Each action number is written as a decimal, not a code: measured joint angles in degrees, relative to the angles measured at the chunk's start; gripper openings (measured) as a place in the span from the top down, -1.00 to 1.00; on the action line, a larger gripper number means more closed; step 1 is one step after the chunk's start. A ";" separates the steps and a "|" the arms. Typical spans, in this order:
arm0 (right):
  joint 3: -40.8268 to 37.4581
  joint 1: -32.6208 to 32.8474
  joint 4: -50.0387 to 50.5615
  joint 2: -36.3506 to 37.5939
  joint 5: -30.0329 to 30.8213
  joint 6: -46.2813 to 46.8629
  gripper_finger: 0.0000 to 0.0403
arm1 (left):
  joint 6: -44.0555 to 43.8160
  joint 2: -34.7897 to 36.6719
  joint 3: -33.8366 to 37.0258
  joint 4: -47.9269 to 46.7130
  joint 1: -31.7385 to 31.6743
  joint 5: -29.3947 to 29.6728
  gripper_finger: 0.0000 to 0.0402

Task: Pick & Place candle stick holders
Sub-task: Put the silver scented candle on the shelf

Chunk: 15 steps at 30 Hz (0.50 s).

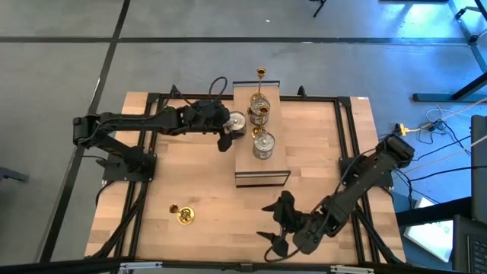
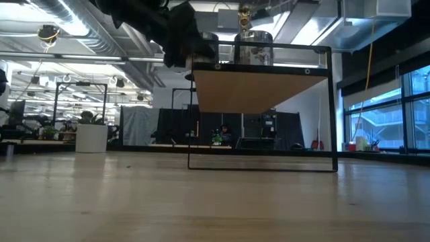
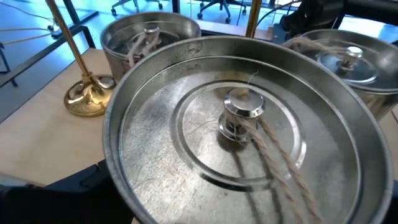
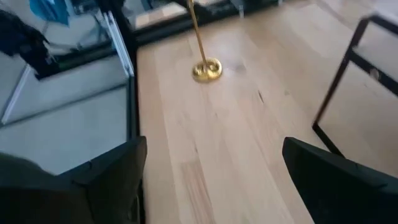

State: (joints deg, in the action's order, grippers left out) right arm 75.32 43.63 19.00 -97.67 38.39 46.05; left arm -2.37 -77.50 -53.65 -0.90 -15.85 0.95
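My left gripper (image 1: 230, 126) is at the left edge of the raised wooden shelf (image 1: 262, 171), shut on a squat silver candle stick holder (image 3: 236, 124). On the shelf stand two more silver holders (image 1: 259, 112) (image 1: 263, 144) and two slim gold ones, one (image 1: 261, 74) at its far end and one between the silver holders. Another gold holder (image 4: 205, 68) stands on its round base on the table near the front left. My right gripper (image 1: 269, 222) hangs open over the table's front, right of that holder, with nothing between its fingers. My left gripper has the silver holder's round wall (image 3: 115, 155) between its two fingers, one on each side. It comes from the table's left, slanting a little downward. The holder is upright, its closed top up, at the height of the shelf top; whether it rests there I cannot tell.
The shelf stands on a thin black frame (image 2: 262, 168) with open space beneath it. A black rail frame (image 1: 346, 137) runs around the tabletop. Bare wood lies between the lone gold holder and my right gripper.
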 joint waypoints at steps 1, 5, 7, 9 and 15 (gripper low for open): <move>-0.07 0.05 1.03 0.12 -0.02 0.39 -0.88 | -0.02 -0.32 0.02 0.29 0.04 -0.06 -0.78; -0.10 0.45 3.69 1.10 0.57 1.76 -0.88 | -0.74 -2.09 -0.07 1.20 0.13 -0.91 -0.78; -0.04 0.55 3.77 1.38 1.08 2.02 -0.88 | -0.87 -3.22 -0.04 0.96 0.11 -1.19 -0.78; -0.10 0.94 4.55 1.38 1.31 2.33 -0.88 | -0.98 -3.47 0.02 0.94 0.11 -1.52 -0.78; -0.10 1.79 4.90 1.40 2.17 4.06 -0.88 | -1.30 -3.12 0.02 1.05 0.11 -2.01 -0.78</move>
State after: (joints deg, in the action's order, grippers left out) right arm 75.22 45.42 23.90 -96.27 40.56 50.10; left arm -3.67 -80.62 -53.63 0.14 -15.75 -1.05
